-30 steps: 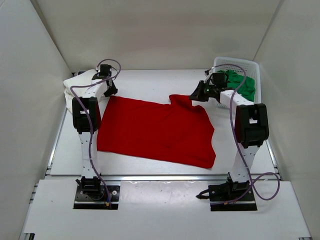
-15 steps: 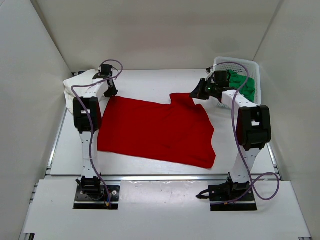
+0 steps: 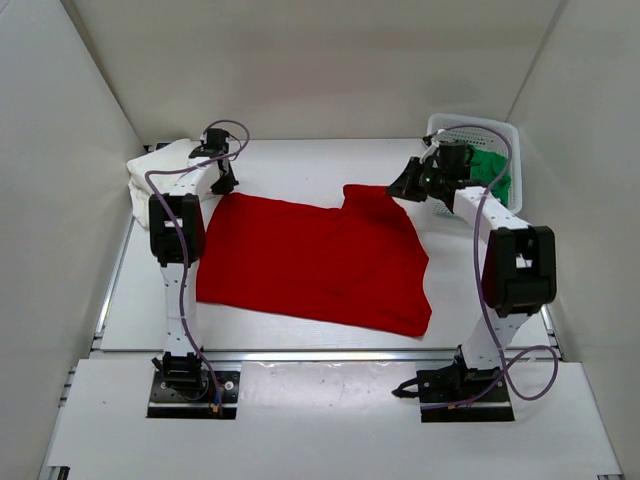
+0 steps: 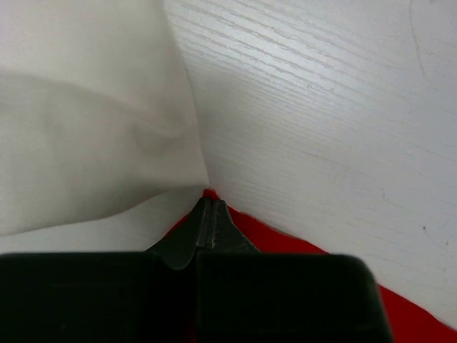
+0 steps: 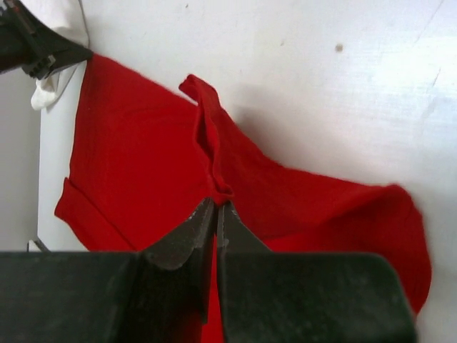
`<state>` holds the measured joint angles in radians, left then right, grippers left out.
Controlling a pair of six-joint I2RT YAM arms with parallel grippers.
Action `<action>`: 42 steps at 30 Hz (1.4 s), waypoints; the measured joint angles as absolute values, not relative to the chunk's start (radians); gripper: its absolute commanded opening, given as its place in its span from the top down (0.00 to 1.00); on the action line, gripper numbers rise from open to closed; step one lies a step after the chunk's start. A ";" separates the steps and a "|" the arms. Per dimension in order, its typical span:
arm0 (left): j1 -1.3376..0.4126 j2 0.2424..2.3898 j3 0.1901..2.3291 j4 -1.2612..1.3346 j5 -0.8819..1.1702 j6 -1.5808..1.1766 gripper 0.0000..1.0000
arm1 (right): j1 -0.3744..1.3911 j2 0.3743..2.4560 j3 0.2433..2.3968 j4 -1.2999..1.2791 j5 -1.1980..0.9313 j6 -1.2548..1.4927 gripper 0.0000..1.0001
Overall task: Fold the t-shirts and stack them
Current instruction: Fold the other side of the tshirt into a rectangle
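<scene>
The red t-shirt [image 3: 310,260] lies spread flat across the middle of the table. My left gripper [image 3: 222,186] is shut on its far left corner [image 4: 209,193], right beside the folded off-white t-shirt [image 3: 160,165] at the far left, also in the left wrist view [image 4: 86,107]. My right gripper [image 3: 396,190] is shut on a pinched ridge of the red t-shirt [image 5: 221,189] at its far right corner, lifting it slightly. The green t-shirt [image 3: 493,172] lies bunched in the basket.
A white perforated basket [image 3: 474,130] stands at the back right, close behind my right arm. White walls close in the left, back and right. The table's front edge [image 3: 320,354] runs just past the shirt's near hem.
My right gripper has risen a little with the red corner in it. The left gripper has closed on the shirt's far edge.
</scene>
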<state>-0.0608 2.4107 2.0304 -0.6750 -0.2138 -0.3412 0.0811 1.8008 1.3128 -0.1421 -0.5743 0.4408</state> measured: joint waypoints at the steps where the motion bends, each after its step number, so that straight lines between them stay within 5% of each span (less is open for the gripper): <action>1: -0.062 2.403 2.017 -0.667 -0.212 -0.343 1.00 | 0.084 1.768 1.279 -0.143 -0.572 0.441 1.00; 15: -0.068 1.855 1.378 -0.433 -0.171 -0.387 1.00 | 0.193 1.254 0.798 -0.206 -0.511 0.393 1.00; 33: -0.029 1.502 0.973 -0.294 -0.263 -0.361 0.95 | 0.290 0.837 0.601 -0.508 -0.444 0.356 1.00; 36: -0.027 1.496 0.933 -0.288 -0.276 -0.359 0.85 | 0.297 0.795 0.537 -0.569 -0.427 0.377 1.00; 40: -0.025 1.531 0.929 -0.320 -0.280 -0.370 0.52 | 0.344 0.805 0.526 -0.643 -0.397 0.408 0.98; 42: -0.006 1.541 0.928 -0.337 -0.262 -0.389 0.42 | 0.363 0.830 0.526 -0.669 -0.385 0.424 0.82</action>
<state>-0.0063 1.5414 0.9276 -0.3374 -0.2623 -0.3893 0.3626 0.8299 0.5259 -0.6685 -0.3851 0.4240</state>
